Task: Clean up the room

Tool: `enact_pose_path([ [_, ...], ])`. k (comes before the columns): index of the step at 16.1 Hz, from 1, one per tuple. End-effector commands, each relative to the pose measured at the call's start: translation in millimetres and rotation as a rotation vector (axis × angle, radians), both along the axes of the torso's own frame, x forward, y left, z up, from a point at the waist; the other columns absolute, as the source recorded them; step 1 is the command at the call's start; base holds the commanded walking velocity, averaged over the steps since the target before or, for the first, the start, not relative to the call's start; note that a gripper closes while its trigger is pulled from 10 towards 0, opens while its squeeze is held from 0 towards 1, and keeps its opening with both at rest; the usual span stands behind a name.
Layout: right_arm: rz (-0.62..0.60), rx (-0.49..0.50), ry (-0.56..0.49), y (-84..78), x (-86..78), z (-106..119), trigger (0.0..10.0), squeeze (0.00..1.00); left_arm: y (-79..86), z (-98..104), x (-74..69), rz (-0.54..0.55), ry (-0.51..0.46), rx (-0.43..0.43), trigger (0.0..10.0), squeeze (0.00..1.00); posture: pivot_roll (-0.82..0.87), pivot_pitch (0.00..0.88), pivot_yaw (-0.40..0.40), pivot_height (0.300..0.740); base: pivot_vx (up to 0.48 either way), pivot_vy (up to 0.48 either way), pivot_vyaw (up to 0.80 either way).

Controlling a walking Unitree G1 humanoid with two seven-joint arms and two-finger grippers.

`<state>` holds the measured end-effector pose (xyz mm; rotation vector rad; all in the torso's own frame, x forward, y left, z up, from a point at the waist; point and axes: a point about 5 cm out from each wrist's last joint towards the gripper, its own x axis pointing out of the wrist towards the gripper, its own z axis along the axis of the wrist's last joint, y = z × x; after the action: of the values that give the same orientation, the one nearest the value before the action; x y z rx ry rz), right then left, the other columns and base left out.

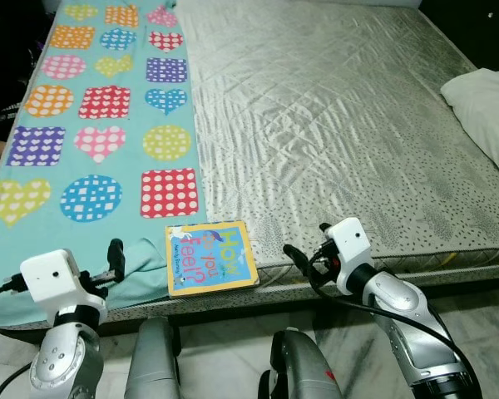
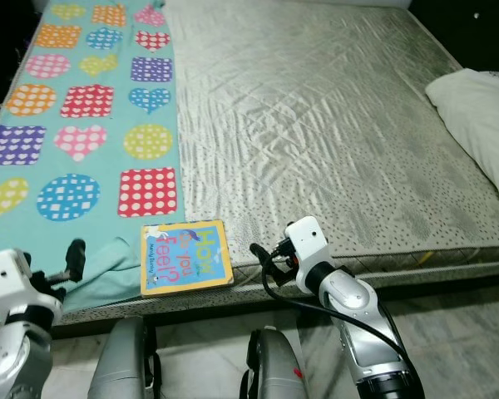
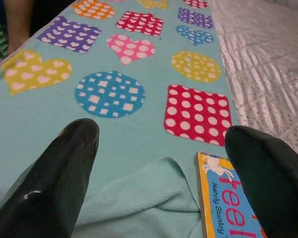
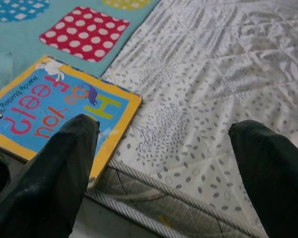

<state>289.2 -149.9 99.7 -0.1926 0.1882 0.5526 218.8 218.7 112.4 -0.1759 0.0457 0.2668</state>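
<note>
You are early in the tidying, as far as the scene lets you judge: the book (image 1: 211, 258) lies flat at the near edge of the bed (image 1: 333, 125), its left part resting on the blanket (image 1: 100, 141) with coloured hearts and spots, and nothing has been lifted. A pillow (image 1: 486, 112) sits at the far right of the bed, well apart from the book. What is left, by this reading, is picking the book up and putting it away, then perhaps folding the blanket. Your left tool (image 3: 164, 173) is wide open and empty, hanging over the rumpled near corner of the blanket just left of the book, touching nothing that you can see. Your right tool (image 4: 164, 163) is also wide open and empty, poised at the bed's near edge just right of the book, with both fingers clear of the book.
</note>
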Motion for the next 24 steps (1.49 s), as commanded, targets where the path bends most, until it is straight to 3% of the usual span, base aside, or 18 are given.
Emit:
enact_pose_path([
  [1,0.0,-0.007,0.006,-4.3,-2.1,-2,10.0,0.0,2.1,-7,-3.3,0.007,0.031,-0.008,10.0,0.0,-0.06,0.232,-0.115,0.58,0.0,0.0,0.0],
  [8,0.015,-0.002,-0.006,-4.9,-2.2,0,10.0,0.0,1.3,-6,-2.7,0.031,0.023,-0.014,10.0,0.0,-0.07,0.234,-0.124,0.508,0.0,0.0,0.0],
  [15,0.011,-0.013,0.0,-9.0,-2.8,-1,10.0,0.0,5.9,2,1.2,0.05,-0.031,-0.036,10.0,0.0,-0.07,0.23,-0.128,0.508,0.0,0.0,0.0],
  [19,0.013,-0.015,-0.004,-9.3,-2.4,-1,10.0,0.0,1.3,3,2.2,0.036,-0.055,-0.097,10.0,0.0,-0.07,0.222,-0.128,0.508,0.0,0.0,0.0],
  [24,-0.017,-0.015,-0.019,-13.8,-6.0,2,10.0,0.0,-8.4,6,28.8,-0.065,-0.071,-0.221,10.0,0.0,-0.09,0.226,-0.131,0.508,0.0,0.0,0.0],
])
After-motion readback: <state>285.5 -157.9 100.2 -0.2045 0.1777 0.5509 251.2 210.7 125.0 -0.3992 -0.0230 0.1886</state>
